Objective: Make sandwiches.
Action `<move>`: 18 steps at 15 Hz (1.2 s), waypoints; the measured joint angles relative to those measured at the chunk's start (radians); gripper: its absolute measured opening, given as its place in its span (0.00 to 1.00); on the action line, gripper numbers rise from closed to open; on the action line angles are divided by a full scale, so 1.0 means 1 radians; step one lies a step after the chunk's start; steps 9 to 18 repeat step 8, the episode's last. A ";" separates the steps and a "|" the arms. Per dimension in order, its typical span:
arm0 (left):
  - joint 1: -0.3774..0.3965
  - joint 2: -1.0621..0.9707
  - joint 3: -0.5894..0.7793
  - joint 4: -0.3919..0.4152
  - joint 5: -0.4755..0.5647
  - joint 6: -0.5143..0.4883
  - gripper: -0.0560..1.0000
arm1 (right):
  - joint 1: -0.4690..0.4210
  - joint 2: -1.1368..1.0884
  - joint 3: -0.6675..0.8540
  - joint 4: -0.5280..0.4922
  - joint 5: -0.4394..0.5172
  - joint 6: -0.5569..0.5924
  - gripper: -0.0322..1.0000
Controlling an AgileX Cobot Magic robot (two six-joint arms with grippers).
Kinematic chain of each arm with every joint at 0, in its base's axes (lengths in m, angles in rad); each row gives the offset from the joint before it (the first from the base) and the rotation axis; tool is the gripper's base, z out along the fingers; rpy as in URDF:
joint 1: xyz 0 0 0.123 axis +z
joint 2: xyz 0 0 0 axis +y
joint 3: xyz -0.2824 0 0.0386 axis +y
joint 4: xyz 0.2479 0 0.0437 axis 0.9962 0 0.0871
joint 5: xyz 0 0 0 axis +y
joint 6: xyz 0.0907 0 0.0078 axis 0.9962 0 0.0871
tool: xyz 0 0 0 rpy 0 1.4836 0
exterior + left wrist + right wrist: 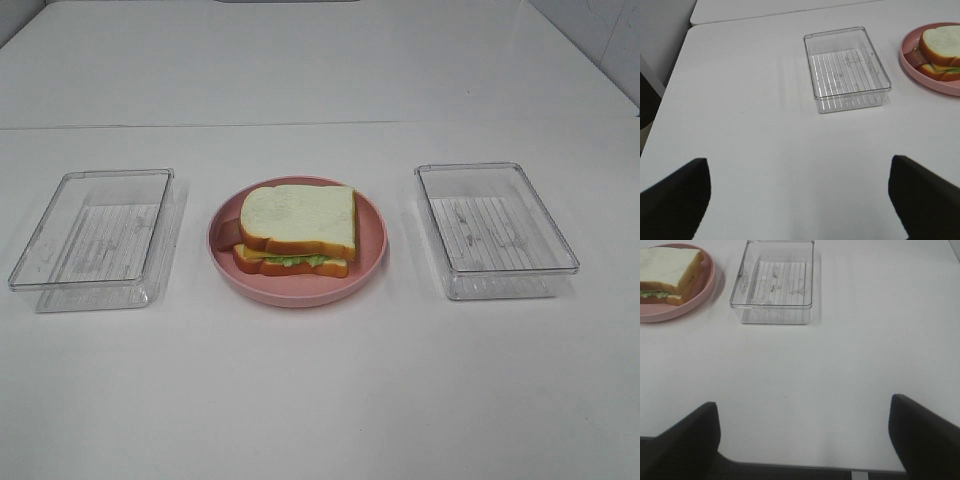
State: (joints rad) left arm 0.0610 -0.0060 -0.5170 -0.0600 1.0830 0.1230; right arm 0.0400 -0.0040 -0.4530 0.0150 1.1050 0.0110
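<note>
From up high I see the pink plate (372, 250) on the white table (320, 400), with the sandwich (296, 228) stacked on it: white bread on top, green lettuce showing at the front edge, another slice underneath, a reddish-brown strip poking out at the plate's left side. A clear tray (95, 240) sits left of the plate, another clear tray (496, 230) right of it, both apart from it.

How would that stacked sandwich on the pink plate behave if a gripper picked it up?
The sandwich is loose layers, so it would probably shift or slide apart unless squeezed. The top bread slice already sits offset. Lettuce looks thin, likely floppy.
</note>
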 joint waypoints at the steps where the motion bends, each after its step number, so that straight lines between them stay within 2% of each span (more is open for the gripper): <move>1: 0.000 0.000 0.000 0.000 0.000 0.000 0.89 | 0.000 0.000 0.000 0.000 0.000 0.000 0.88; 18: 0.000 0.000 0.000 0.000 -0.001 0.000 0.89 | 0.000 0.000 0.000 0.000 0.000 0.000 0.88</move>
